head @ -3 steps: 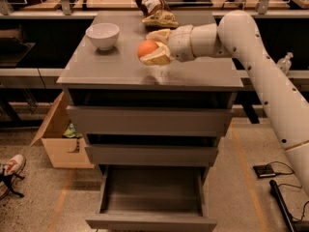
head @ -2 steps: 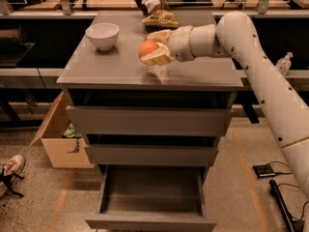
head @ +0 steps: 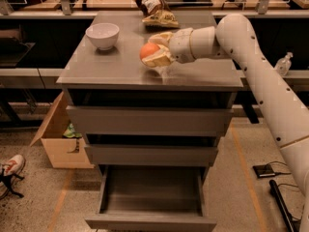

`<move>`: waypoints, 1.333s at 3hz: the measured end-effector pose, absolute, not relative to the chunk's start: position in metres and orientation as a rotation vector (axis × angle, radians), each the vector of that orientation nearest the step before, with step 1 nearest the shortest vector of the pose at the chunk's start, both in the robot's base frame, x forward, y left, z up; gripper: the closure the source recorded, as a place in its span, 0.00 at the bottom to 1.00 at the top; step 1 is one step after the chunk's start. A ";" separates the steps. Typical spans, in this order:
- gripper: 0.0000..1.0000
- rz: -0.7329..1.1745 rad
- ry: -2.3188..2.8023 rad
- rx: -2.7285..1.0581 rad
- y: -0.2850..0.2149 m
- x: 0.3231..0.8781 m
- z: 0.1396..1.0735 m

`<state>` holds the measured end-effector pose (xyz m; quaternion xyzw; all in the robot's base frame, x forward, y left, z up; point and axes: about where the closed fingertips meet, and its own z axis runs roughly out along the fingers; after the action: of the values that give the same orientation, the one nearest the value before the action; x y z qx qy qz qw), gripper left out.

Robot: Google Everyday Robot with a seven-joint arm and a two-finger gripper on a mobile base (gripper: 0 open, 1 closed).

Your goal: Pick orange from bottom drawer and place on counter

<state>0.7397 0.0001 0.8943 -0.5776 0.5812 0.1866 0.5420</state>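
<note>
My gripper (head: 153, 51) is opening around the orange (head: 148, 50), a small round fruit. The orange is over the middle of the grey counter (head: 116, 66), just above its surface; whether the fruit touches the top I cannot tell. The white arm reaches in from the right. The bottom drawer (head: 150, 197) is pulled open below and nothing shows inside it.
A white bowl (head: 102, 35) stands at the counter's back left. A crumpled bag (head: 147, 0) lies at the counter's back edge. A cardboard box (head: 60, 137) sits on the floor at left. A clear bottle (head: 283, 64) stands at right.
The gripper with the orange has stayed almost still over the counter. The drawer remains open.
</note>
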 end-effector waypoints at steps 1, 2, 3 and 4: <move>0.60 0.447 1.379 -1.375 0.003 0.739 0.893; 0.36 0.452 1.377 -1.379 0.006 0.739 0.892; 0.13 0.456 1.375 -1.382 0.009 0.739 0.891; 0.00 0.461 1.373 -1.386 0.013 0.738 0.890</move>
<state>0.7384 0.0126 0.8899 -0.5826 0.5773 0.1936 0.5384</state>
